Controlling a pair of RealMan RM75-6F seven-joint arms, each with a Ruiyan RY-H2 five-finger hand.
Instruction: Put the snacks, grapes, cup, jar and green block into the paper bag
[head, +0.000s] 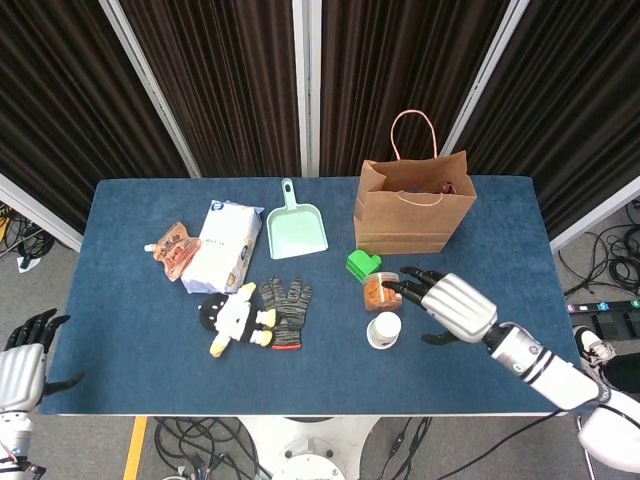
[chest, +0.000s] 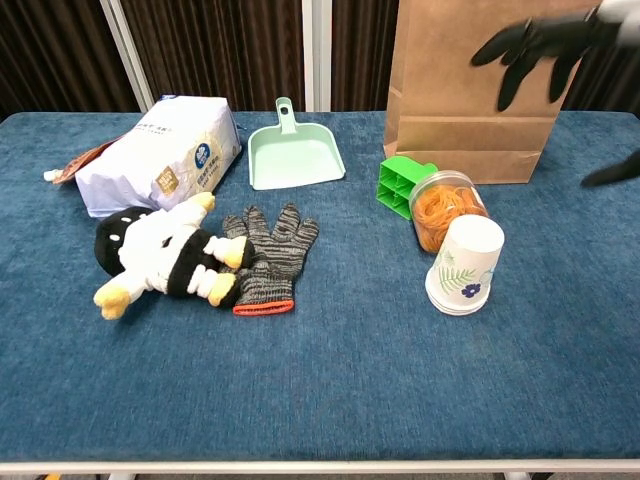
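While upside down, white cup shows leaf print.

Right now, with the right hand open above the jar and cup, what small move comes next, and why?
Probably lower the right hand onto the jar: its fingers are spread, holding nothing, and the jar lies on its side by the cup.
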